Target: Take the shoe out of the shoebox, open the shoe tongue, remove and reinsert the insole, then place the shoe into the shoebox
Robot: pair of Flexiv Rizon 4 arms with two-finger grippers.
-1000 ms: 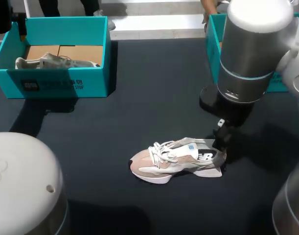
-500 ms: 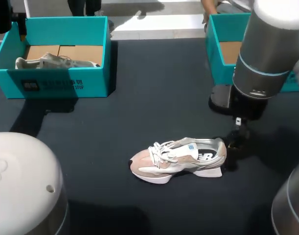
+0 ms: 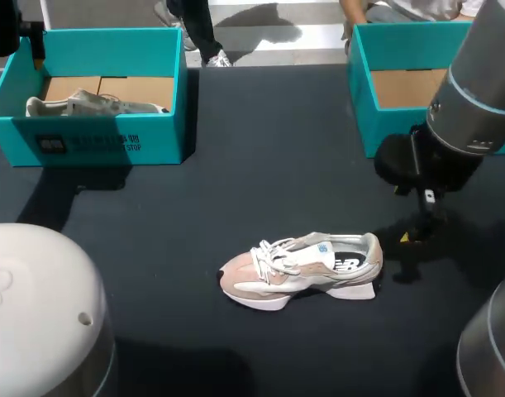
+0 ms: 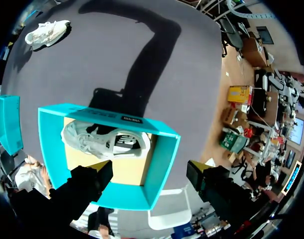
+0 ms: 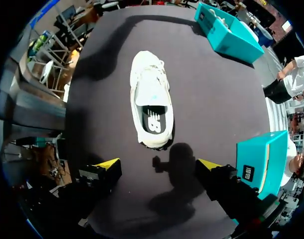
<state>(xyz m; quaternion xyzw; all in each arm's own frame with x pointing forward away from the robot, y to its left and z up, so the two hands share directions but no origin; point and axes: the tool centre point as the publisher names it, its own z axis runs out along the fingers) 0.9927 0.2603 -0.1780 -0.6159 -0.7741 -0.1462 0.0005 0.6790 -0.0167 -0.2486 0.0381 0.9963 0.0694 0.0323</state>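
Shoe (image 3: 302,269) sits upright on its sole mid-table; right arm (image 3: 475,91) hangs beyond its heel; open shoebox (image 3: 386,122) behind.

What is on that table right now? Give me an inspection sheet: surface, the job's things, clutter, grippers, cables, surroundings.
Surface: dark table, crossed by the arms' shadows.
Job's things: shoe upright on its sole on the table, outside both boxes; left shoebox holds a second shoe; right shoebox shows bare cardboard floor where visible.
Clutter: nothing seen.
Grippers: left gripper open, above the left shoebox, holding nothing; right gripper open, above the table behind the shoe's heel, not touching it.
Cables: nothing seen.
Surroundings: people behind the table; office with desks and shelves around it.
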